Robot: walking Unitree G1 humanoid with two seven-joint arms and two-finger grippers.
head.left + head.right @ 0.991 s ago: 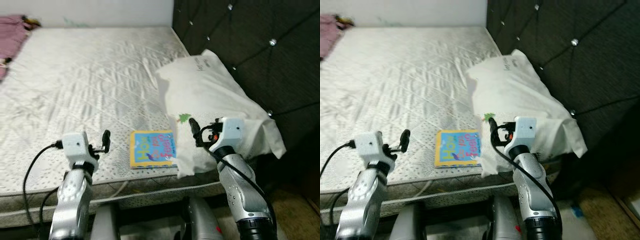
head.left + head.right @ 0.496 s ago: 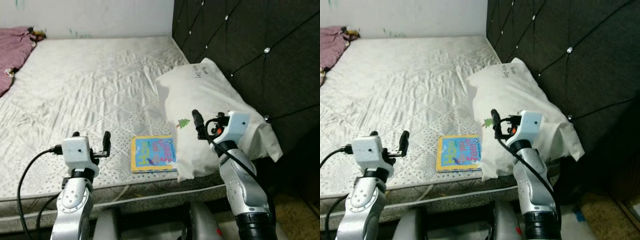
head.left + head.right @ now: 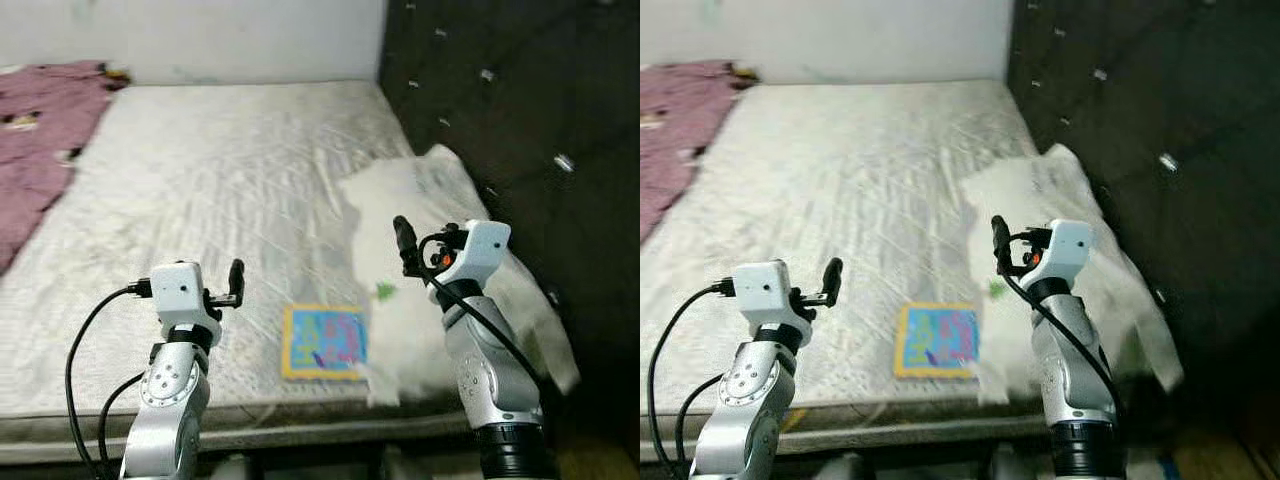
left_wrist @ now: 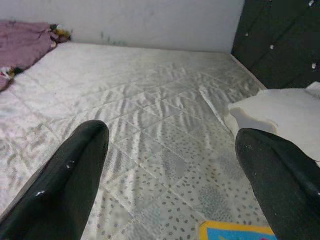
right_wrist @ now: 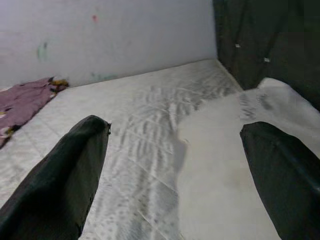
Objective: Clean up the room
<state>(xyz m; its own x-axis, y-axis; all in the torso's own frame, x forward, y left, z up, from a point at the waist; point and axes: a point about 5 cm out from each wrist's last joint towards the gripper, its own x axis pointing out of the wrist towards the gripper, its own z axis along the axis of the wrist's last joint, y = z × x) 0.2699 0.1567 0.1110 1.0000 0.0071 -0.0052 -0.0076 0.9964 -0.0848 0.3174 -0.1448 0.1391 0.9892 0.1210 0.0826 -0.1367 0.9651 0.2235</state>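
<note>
I see a bare white quilted mattress [image 3: 200, 190] filling most of the frame. The book [image 3: 324, 342] lies flat near the mattress's front edge, lower centre of the frame. It is thin and square, with a yellow border around a blue cover carrying multicoloured lettering; blur prevents reading the lettering. Its right edge is touching or slightly under the white pillow [image 3: 430, 260], which lies at centre right against the dark tufted headboard [image 3: 520, 100]. A purple blanket [image 3: 40, 130] is bunched at the upper left.

The left tool [image 4: 170, 170] hovers above the mattress, left of the book, fingers spread wide, grasping nothing. The right tool [image 5: 175, 170] hovers over the pillow at right, fingers likewise spread, grasping nothing.
</note>
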